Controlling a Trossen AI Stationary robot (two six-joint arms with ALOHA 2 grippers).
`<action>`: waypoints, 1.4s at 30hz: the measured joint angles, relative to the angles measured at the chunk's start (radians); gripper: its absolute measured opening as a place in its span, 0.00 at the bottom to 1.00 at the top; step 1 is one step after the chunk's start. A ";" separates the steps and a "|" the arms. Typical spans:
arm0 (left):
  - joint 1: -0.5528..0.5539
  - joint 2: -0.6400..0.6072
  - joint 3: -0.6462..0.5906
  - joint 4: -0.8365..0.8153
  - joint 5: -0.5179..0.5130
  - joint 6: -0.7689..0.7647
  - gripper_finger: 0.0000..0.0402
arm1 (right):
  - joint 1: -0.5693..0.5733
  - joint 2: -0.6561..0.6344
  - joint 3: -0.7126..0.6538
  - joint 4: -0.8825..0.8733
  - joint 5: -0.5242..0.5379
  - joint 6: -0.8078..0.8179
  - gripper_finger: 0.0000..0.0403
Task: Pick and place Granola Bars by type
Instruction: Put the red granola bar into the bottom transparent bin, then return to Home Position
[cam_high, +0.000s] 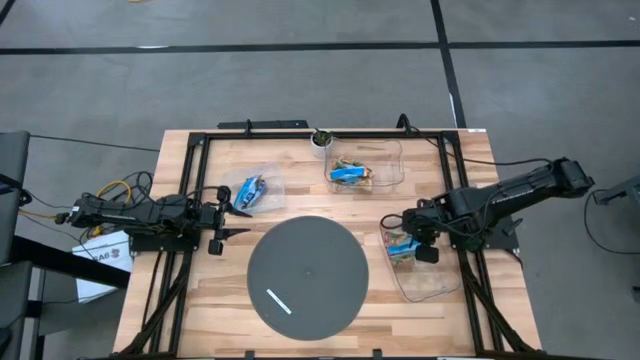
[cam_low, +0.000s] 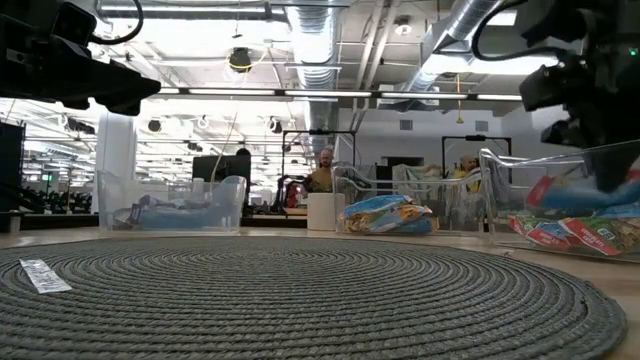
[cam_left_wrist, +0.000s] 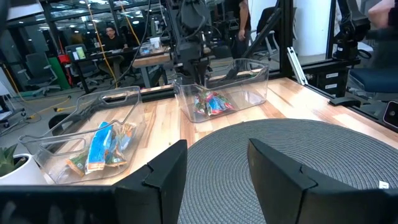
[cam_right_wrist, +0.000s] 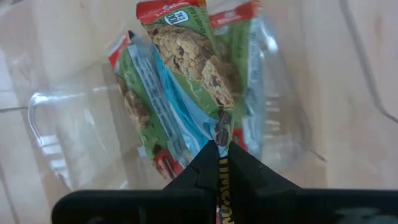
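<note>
Granola bars lie sorted in three clear bins. Bright blue ones fill the left bin (cam_high: 255, 190), blue-and-yellow ones the far bin (cam_high: 362, 172), and red-and-green ones the right bin (cam_high: 425, 268). My right gripper (cam_high: 408, 237) points steeply down into the right bin's far end, shut on a red-and-green bar (cam_right_wrist: 186, 62). My left gripper (cam_high: 237, 212) waits at the table's left, level and open (cam_left_wrist: 217, 165), with nothing between its fingers. My right gripper pinches the middle of the red-and-green bar (cam_right_wrist: 219, 135) between its two fingers, coming from above and pointing steeply down. The bar lies roughly level across the fingertips inside the right bin, over the other bars. Whether it rests on them, I cannot tell.
A round grey woven mat (cam_high: 307, 272) covers the table's middle near side, and a thin white stick (cam_high: 278, 300) lies on its near left part. A small white pot with a plant (cam_high: 321, 140) stands at the far edge. Black frame rails run along the table's sides.
</note>
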 joint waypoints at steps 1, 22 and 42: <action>0.000 0.000 0.000 0.000 0.000 0.000 0.41 | 0.000 0.001 -0.010 0.016 -0.012 0.006 0.02; 0.000 0.000 0.000 0.000 0.000 0.000 0.41 | 0.026 -0.001 -0.074 0.179 -0.055 0.117 0.05; 0.000 0.000 0.000 0.000 0.000 0.000 0.41 | 0.046 -0.063 -0.074 0.367 -0.068 0.062 0.36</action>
